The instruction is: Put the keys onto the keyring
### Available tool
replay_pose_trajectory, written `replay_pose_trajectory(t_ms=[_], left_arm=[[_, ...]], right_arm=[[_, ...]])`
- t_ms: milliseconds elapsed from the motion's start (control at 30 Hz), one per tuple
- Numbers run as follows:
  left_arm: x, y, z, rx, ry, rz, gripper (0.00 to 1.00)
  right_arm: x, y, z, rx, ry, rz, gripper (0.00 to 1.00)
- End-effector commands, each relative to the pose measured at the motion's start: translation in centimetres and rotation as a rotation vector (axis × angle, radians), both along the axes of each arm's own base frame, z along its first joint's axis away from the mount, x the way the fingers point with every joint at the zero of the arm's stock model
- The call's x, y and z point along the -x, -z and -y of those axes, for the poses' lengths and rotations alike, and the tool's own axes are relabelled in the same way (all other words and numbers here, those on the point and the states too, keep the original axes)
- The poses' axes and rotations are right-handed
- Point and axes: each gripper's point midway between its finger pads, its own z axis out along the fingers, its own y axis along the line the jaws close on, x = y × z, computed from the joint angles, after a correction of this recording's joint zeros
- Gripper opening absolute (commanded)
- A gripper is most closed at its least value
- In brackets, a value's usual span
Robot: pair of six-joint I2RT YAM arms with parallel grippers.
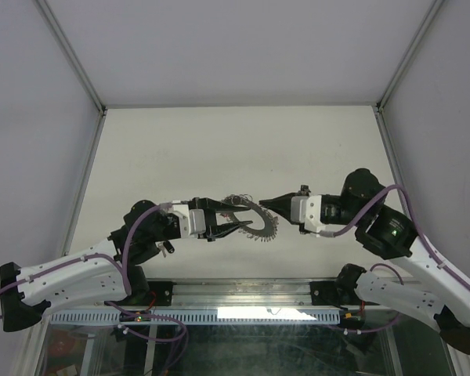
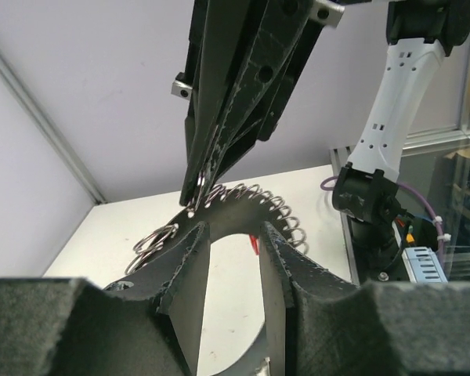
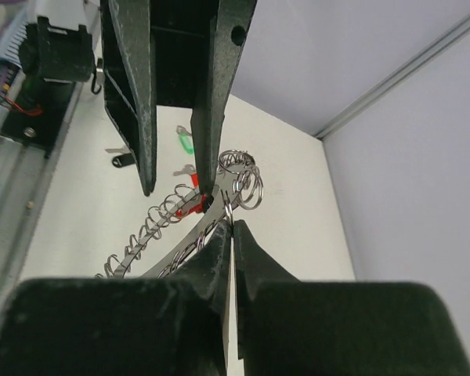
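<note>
The keyring (image 1: 260, 225), a flat grey ring fringed with small wire loops, is held above the table between both arms. My left gripper (image 1: 236, 217) is close to it with fingers spread apart, not gripping it. My right gripper (image 1: 263, 204) is shut on one wire loop at the ring's rim, which shows in the right wrist view (image 3: 231, 223). A red key (image 3: 193, 205) sits against the ring by a left fingertip; I cannot tell whether it is threaded. A green key (image 3: 186, 143) and a black key (image 3: 124, 161) lie on the table.
White table (image 1: 219, 149) with grey walls on three sides and metal frame posts. A rail with cables (image 1: 243, 301) runs along the near edge between the arm bases.
</note>
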Motion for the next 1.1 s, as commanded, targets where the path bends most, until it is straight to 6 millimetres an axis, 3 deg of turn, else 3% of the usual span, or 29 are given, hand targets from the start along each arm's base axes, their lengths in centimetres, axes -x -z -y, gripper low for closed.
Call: replay_pose_trajectory(t_ms=[0, 267, 500, 733, 1067], left_arm=[[-0.5, -2.0, -1.2, 0.072, -0.061, 0.033, 0.30], [-0.9, -0.5, -2.3, 0.056, -0.107, -0.028, 0.27], [-0.4, 1.3, -3.3, 0.055, -0.104, -0.103, 0.25], [0.1, 3.9, -3.4, 0.033, -0.077, -0.160, 0.26], [-0.5, 6.8, -2.8, 0.046, -0.093, -0.223, 0.34]], right_arm=[[1.4, -2.0, -0.1, -0.006, -0.002, -0.246, 0.00], [3.5, 0.5, -1.6, 0.077, -0.044, -0.686, 0.00], [3.0, 4.1, -2.4, 0.100, 0.033, -0.886, 0.00], [1.8, 7.0, -2.4, 0.005, 0.074, -0.848, 0.00], [0.2, 8.7, -2.2, -0.208, 0.087, -0.708, 0.00]])
